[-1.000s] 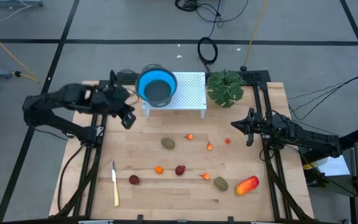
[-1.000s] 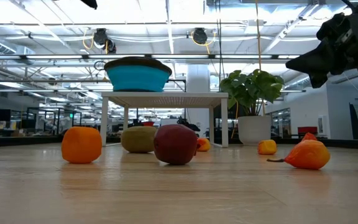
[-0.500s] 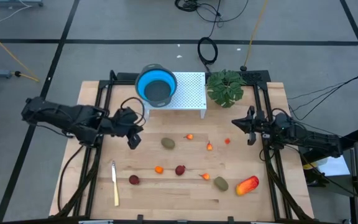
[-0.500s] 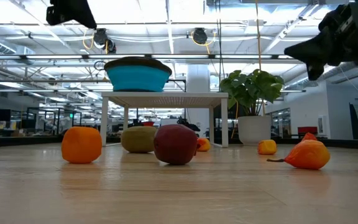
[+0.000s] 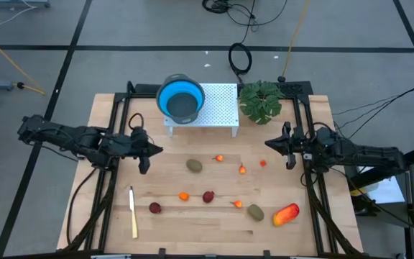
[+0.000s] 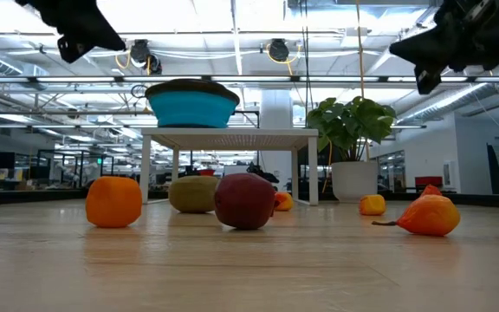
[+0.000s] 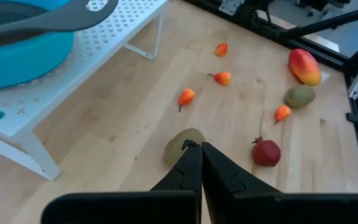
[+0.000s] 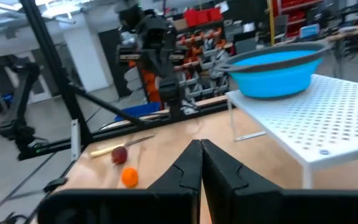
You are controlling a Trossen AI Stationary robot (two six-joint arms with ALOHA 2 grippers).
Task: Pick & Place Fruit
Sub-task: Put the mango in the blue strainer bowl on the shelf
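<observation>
A pale wooden worktop (image 5: 192,216) stands on a grey tiled floor, with a white perforated stand (image 5: 214,108) at its far edge that carries a blue bowl (image 5: 181,99), and a leafy plant (image 5: 260,101) just beside the stand. The fruit all lies loose on the wood: an olive-brown oval (image 5: 194,165) near the middle, a second one (image 5: 255,213) near the oblong red-orange piece (image 5: 285,214), two dark red balls (image 5: 208,196) and several tiny orange ones (image 5: 184,196) scattered between. A cream-yellow knife (image 5: 133,212) lies apart from them. Nothing shows in the bowl, so the job looks barely begun, with every piece left to move. The left pincer (image 5: 144,151) hangs above the wood with its fingers pressed together and empty, aimed toward the nearer oval. The right pincer (image 5: 288,146) waits at the opposite side, likewise closed and empty.
</observation>
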